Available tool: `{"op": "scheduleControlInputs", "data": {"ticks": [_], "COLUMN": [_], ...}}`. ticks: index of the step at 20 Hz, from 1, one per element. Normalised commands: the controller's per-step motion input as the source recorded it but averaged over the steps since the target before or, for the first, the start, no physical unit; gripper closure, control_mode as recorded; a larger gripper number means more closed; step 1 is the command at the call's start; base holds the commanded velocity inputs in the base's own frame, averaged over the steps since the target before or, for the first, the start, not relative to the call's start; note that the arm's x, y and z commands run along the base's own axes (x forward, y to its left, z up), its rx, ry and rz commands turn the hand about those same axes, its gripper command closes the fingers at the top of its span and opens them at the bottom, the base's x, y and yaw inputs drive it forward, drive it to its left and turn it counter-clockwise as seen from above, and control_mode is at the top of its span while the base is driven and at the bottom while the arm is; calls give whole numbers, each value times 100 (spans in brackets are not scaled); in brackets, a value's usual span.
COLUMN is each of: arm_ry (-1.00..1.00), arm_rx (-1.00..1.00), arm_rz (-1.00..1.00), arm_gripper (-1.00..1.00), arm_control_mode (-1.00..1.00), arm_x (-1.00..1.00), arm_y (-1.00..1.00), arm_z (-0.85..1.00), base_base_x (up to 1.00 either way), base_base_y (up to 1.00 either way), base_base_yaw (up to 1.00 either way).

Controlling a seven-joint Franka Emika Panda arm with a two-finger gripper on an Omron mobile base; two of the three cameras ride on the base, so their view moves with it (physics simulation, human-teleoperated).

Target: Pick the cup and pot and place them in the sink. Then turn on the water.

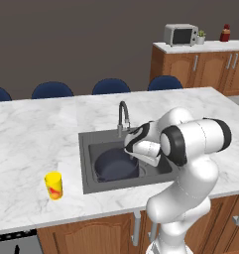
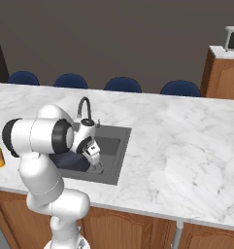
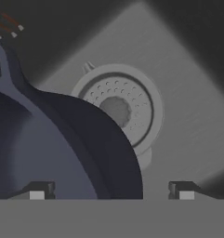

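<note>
In the left base view the pot [image 1: 115, 165] is seen resting inside the sink [image 1: 86, 163] just left of the end effector [image 1: 132, 151], with the cup [image 1: 54, 185] left on the worktop [image 1: 36, 134], while in the hand view the end effector [image 3: 111, 189] is shown spread wide, the pot's rim [image 3: 85, 135] between its fingertips [image 3: 38, 190] and the drain [image 3: 117, 108] beyond.

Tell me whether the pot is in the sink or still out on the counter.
In. The pot sits upright inside the sink basin, beside the drain.
</note>
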Motion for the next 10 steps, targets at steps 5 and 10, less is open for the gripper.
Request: {"op": "scheduleControlInputs", "data": {"ticks": [5, 10], "arm_ry": [-4, -3], "arm_rx": [0, 0], "arm_rz": [1, 1], "arm_gripper": [-100, -100], "arm_control_mode": [-100, -100], "arm_x": [-15, -23], "arm_y": [0, 0], "arm_z": [13, 31], "base_base_x": [0, 0], "base_base_y": [0, 0], "base_base_yaw": [0, 0]}}
